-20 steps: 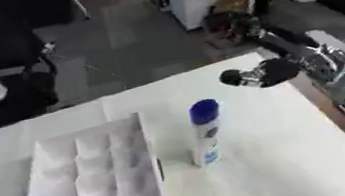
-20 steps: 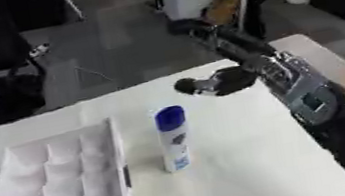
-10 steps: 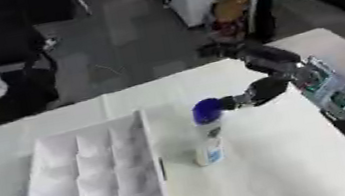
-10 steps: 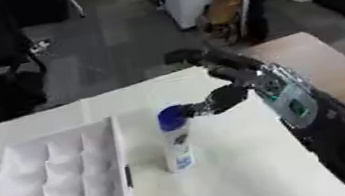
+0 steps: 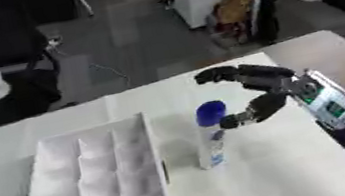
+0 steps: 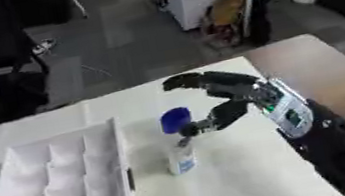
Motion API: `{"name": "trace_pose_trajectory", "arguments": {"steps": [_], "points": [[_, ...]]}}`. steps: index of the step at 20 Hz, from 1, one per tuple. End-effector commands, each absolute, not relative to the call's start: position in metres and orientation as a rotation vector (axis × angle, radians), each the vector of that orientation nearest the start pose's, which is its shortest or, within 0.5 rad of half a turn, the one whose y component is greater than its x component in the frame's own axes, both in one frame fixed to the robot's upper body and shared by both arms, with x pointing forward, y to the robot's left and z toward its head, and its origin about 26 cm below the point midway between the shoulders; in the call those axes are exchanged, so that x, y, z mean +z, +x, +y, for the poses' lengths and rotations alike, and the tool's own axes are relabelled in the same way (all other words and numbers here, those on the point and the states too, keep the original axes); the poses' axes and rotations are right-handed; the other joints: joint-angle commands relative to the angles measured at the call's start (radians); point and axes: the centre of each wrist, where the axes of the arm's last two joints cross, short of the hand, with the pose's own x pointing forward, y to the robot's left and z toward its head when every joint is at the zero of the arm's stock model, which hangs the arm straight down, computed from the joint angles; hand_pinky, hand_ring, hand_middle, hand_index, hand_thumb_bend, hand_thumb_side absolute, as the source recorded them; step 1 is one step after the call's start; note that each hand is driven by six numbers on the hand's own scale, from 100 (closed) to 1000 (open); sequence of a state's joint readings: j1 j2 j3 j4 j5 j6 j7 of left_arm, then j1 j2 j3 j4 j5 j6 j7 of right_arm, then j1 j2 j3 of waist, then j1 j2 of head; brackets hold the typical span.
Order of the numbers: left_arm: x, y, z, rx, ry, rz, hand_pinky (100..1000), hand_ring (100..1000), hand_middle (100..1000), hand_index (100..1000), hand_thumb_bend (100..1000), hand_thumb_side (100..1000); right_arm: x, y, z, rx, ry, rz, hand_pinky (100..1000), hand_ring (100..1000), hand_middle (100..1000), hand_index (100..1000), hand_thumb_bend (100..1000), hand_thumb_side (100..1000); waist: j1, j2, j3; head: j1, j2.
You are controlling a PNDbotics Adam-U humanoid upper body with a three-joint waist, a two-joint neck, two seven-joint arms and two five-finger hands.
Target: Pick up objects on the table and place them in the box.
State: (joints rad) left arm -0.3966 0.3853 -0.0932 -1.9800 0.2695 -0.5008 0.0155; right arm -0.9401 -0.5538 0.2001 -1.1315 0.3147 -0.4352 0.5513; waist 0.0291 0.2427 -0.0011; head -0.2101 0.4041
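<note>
This looks like a robotics lab or workshop. A white-covered tabletop (image 5: 65,124) stands on a bare grey floor (image 5: 129,36), with dark office chairs (image 5: 26,80) pushed up behind it, and cluttered racks and bags of gear (image 5: 230,3) line the far side.

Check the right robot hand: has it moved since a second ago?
Yes. The right robot hand has come leftward to the standing bottle, its thumb beside the blue cap; the white box stayed put.
</note>
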Motion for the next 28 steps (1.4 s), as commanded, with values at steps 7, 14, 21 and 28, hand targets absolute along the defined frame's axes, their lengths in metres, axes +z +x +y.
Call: {"name": "trace_pose_trajectory", "arguments": {"steps": [7, 14, 21, 28], "points": [[0.231, 0.306, 0.235, 0.448, 0.416, 3.369, 706, 669, 864, 962, 458, 1000, 0.259, 0.461, -0.277, 1.587, -0.382, -1.905, 941, 993, 975, 1000, 573, 730, -0.004, -0.01, 0.013, 0.007, -0.029], [0.233, 0.306, 0.233, 0.445, 0.43, 3.358, 706, 669, 863, 962, 460, 1000, 0.25, 0.463, -0.275, 1.612, -0.332, -1.856, 880, 945, 928, 991, 557, 729, -0.003, 0.001, 0.022, 0.002, -0.033], [0.236, 0.307, 0.229, 0.444, 0.451, 3.342, 706, 668, 863, 963, 461, 1000, 0.239, 0.467, -0.277, 1.61, -0.304, -1.815, 768, 891, 906, 984, 548, 711, -0.003, 0.014, 0.035, -0.005, -0.04], [0.238, 0.307, 0.228, 0.444, 0.457, 3.333, 705, 667, 863, 963, 460, 1000, 0.231, 0.469, -0.28, 1.59, -0.271, -1.816, 591, 796, 845, 936, 511, 684, -0.001, 0.025, 0.041, -0.006, -0.053]]}}
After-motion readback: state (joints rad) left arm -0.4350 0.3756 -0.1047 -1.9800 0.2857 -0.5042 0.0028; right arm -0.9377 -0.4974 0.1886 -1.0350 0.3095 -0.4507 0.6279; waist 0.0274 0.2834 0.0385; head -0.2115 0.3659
